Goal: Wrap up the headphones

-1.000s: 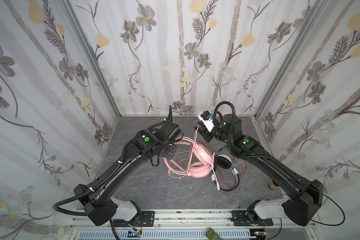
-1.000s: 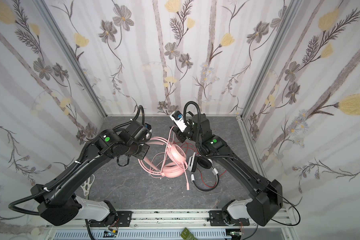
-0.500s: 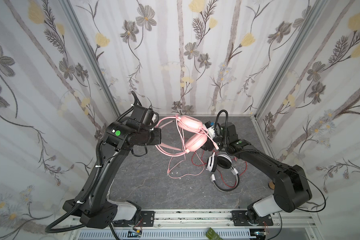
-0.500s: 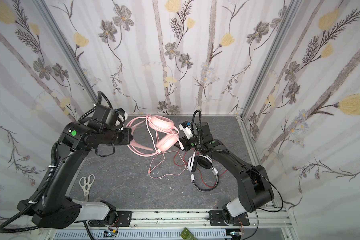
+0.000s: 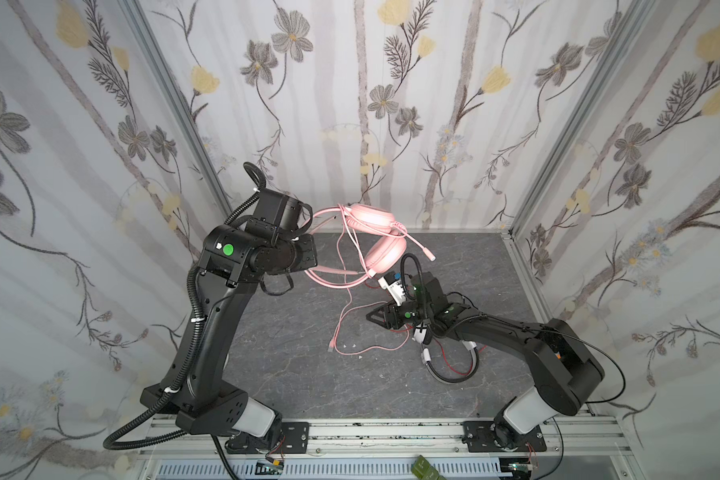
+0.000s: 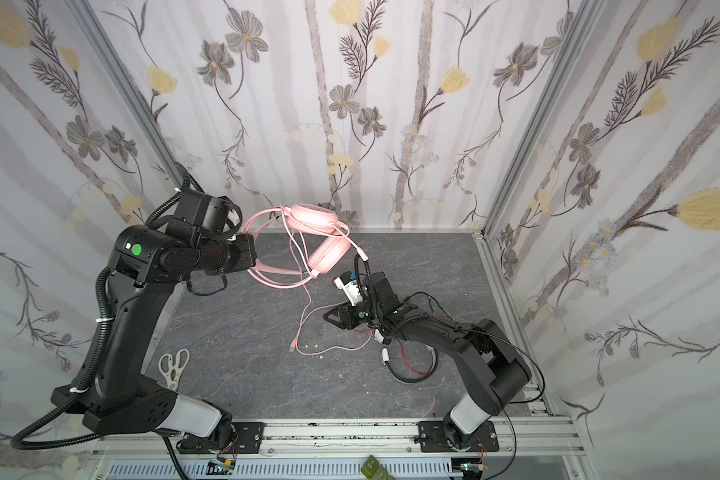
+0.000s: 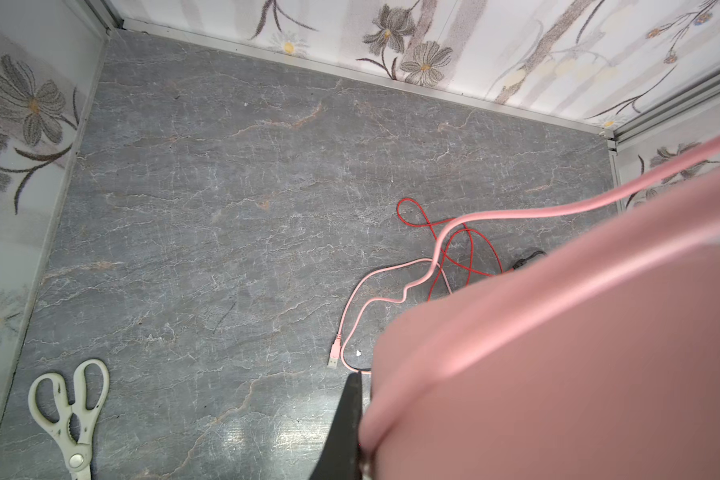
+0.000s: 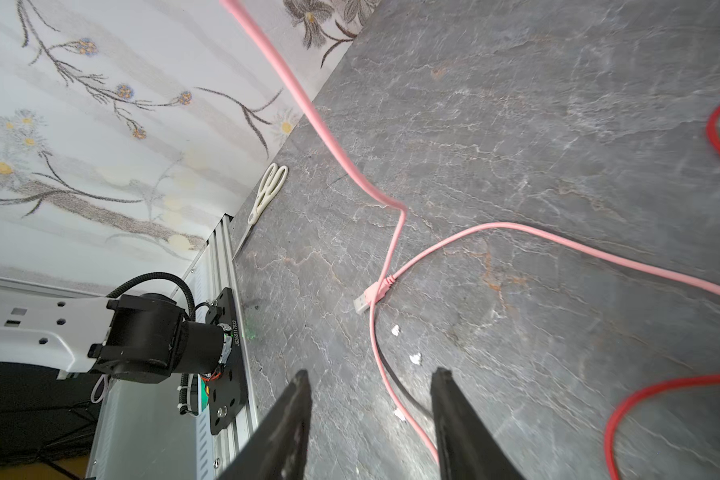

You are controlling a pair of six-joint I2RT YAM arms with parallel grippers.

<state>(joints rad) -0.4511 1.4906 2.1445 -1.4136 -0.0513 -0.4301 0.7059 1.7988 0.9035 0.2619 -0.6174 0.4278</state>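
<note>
Pink headphones (image 5: pixel 385 253) hang at upper centre in both top views, their band clamped in the left gripper (image 5: pixel 310 266). Right gripper (image 8: pixel 368 382), jaws half-open and empty, hovers over the pink cable (image 8: pixel 395 232) at mid-floor. Step in hand looks like catching the cable; next, close on it and wind.

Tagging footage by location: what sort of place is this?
Probably a robot test enclosure: left arm and right arm bolted to an aluminium rail, floral panel walls boxing a grey stone-look tabletop.

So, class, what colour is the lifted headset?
Pink; the headset shows best in a top view.
</note>
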